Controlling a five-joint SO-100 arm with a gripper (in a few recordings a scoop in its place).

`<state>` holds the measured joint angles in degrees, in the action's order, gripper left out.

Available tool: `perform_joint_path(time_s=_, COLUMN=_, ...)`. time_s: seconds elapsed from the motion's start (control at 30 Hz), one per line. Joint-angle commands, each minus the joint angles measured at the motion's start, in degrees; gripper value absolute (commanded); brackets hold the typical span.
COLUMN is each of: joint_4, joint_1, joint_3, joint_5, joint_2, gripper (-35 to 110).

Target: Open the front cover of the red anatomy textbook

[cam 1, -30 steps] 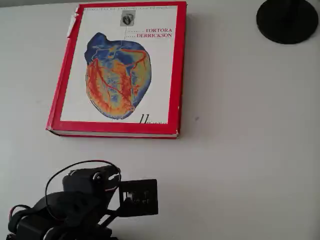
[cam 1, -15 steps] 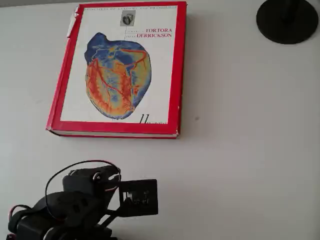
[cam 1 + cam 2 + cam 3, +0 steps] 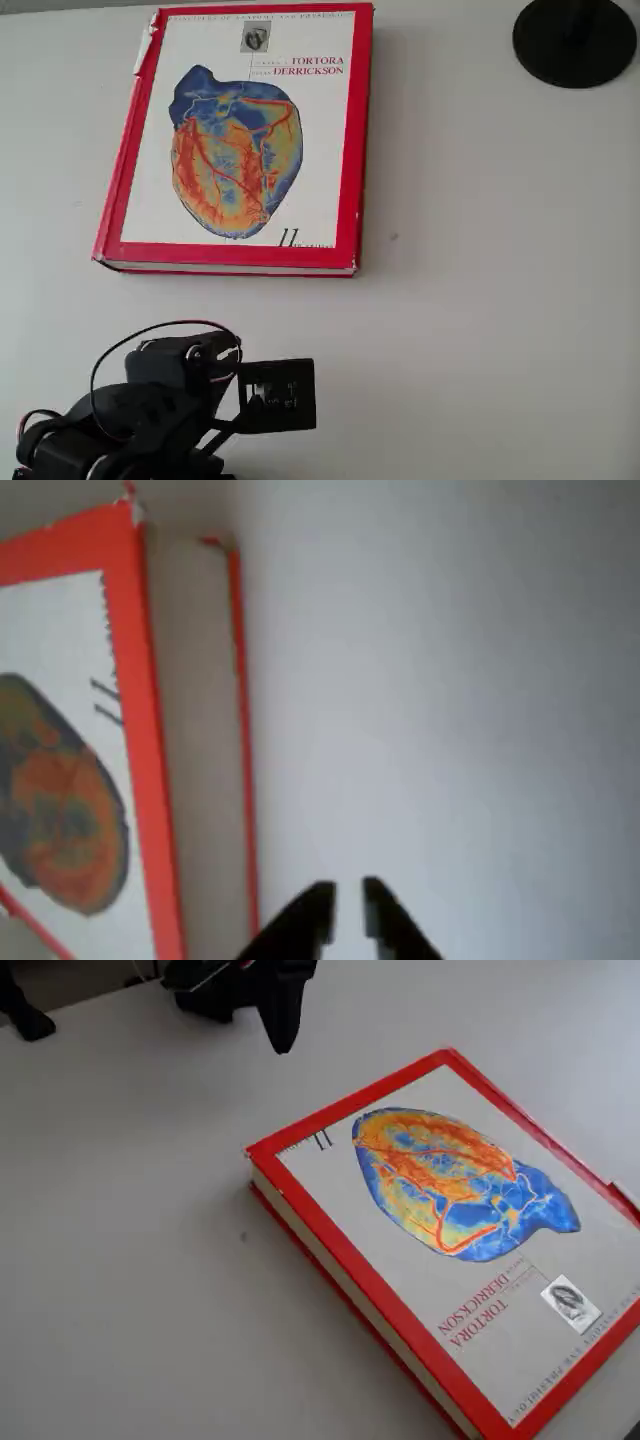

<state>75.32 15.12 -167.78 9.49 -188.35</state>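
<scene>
Pale grey tabletop (image 3: 500,300) is filling the room's working space, and the red anatomy textbook (image 3: 240,140), a thick hardcover with red edges, is lying flat and shut in the upper left of the overhead view. Its front cover (image 3: 450,1230), a stiff red-bordered board with a white panel, a blue-and-orange heart picture and red "TORTORA DERRICKSON" lettering, is sitting level on the cream page block. A round black stand base (image 3: 575,40) is resting at the upper right, well apart from the book. The black two-finger gripper (image 3: 347,912) is hanging at the bottom of the wrist view, its tips nearly together and holding nothing, well short of the book's free corner. To my eye the risk is the fingers skating over the glossy board, or pushing the whole heavy book along the smooth table instead of catching under the cover's edge; nipping pages too would lift more than the cover.
</scene>
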Motion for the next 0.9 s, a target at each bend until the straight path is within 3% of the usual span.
perform_joint_path(time_s=0.0, joint_4=0.26, joint_1=-0.26, joint_3=-2.11, joint_5=-0.09, joint_2=0.09, gripper=4)
perform_joint_path(time_s=0.57, joint_4=0.26, joint_1=-0.88, joint_3=-2.11, joint_5=0.62, joint_2=0.09, gripper=5)
perform_joint_path(time_s=0.87, joint_4=0.97, joint_1=-26.10, joint_3=-3.43, joint_5=24.17, joint_2=-0.18, gripper=4)
